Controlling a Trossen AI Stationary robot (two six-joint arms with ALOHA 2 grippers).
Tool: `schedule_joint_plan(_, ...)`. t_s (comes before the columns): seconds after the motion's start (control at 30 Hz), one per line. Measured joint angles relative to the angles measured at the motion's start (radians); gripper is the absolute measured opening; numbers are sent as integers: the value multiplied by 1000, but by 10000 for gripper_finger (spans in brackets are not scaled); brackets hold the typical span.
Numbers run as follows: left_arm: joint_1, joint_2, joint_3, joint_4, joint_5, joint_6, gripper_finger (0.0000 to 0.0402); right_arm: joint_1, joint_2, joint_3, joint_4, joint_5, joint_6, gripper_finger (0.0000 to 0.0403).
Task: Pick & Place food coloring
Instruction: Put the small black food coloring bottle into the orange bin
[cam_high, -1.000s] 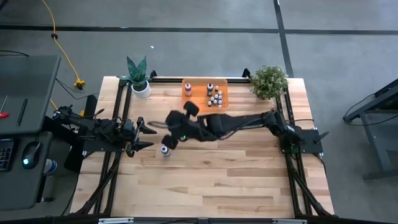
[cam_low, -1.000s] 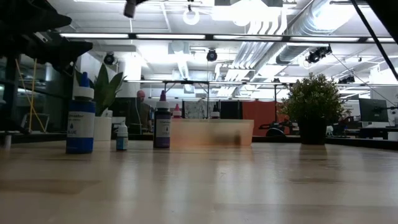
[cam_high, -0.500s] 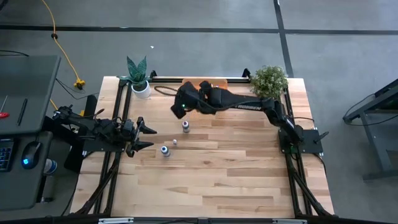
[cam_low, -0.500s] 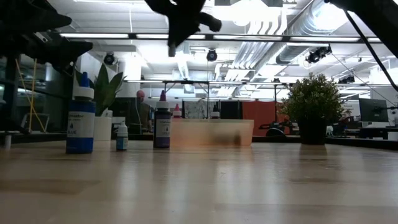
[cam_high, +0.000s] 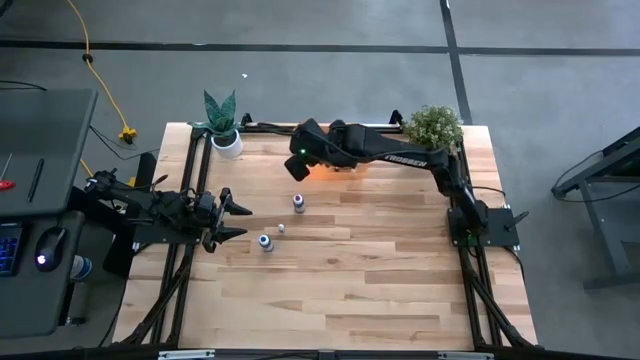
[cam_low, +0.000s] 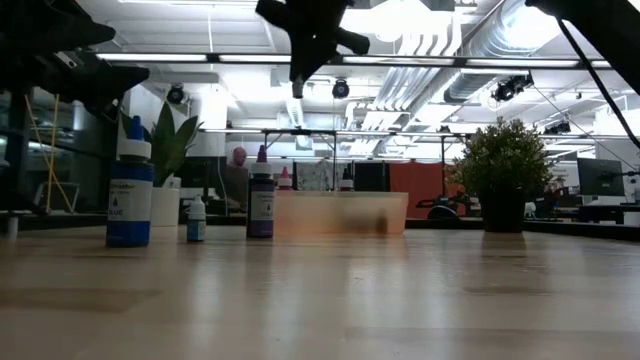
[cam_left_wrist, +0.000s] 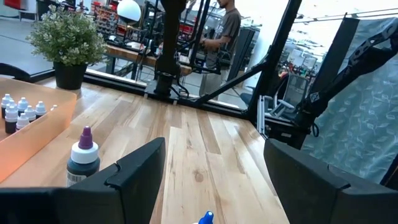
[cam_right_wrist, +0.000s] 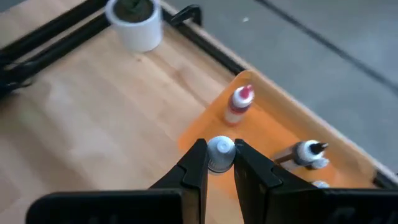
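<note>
The right gripper (cam_right_wrist: 219, 163) is pinching a small white-capped dropper bottle (cam_right_wrist: 220, 153) upright, hanging directly over the shallow orange plastic tray (cam_right_wrist: 273, 127) below.

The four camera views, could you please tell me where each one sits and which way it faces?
High view: above, facing straight down on the wooden table; both arms show.
Low view: at tabletop height, facing across to the room; right gripper overhead.
Left wrist view: on the left arm, facing across the table; open left gripper.
Right wrist view: on the right arm, facing down at the translucent orange tray; right gripper holds a small white-capped bottle.
Shared: low and left wrist views both show the dark purple-tipped bottle.
</note>
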Motion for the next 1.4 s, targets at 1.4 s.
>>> schedule_joint_plan(1.4,0,0,0,0,0,0,271,-224,-139,-832,678,-215,96,51)
